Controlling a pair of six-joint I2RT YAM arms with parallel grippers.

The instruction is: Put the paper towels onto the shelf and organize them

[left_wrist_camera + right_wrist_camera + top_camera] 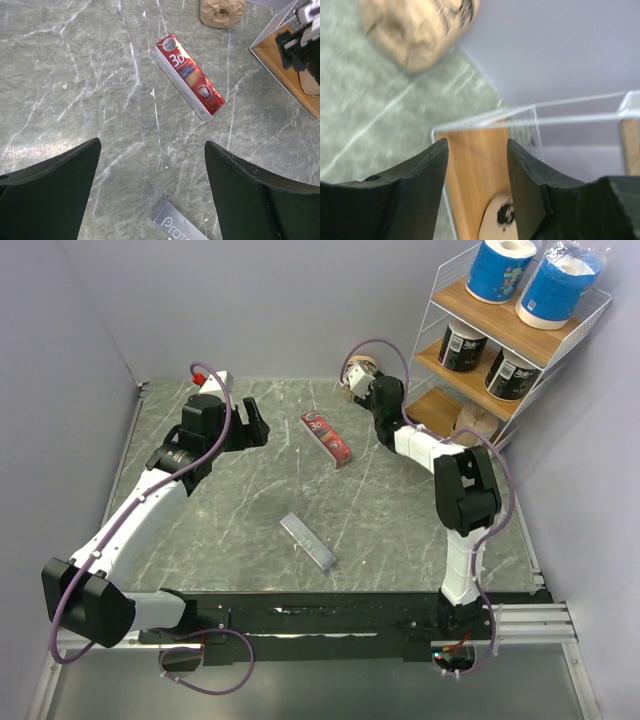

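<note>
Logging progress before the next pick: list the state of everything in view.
Two blue printed-wrap paper towel rolls: standing on top tier of white wire shelf.
Two black-wrapped rolls: on middle tier.
One tan paper-wrapped roll: on bottom tier.
Other tan roll: on the table, unshelved.
Flat red packet: lying on table.
Grey rectangular bar: lying on table.
Left gripper: open, empty.
Right gripper: open, empty.

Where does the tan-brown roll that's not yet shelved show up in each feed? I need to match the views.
Top external: the tan-brown roll sits upper middle, just left of the shelf.
Left wrist: at the top edge, right of centre.
Right wrist: top left corner, blurred.
Shared landmark: the shelf's bottom wooden tier, close to the roll in all three views.
</note>
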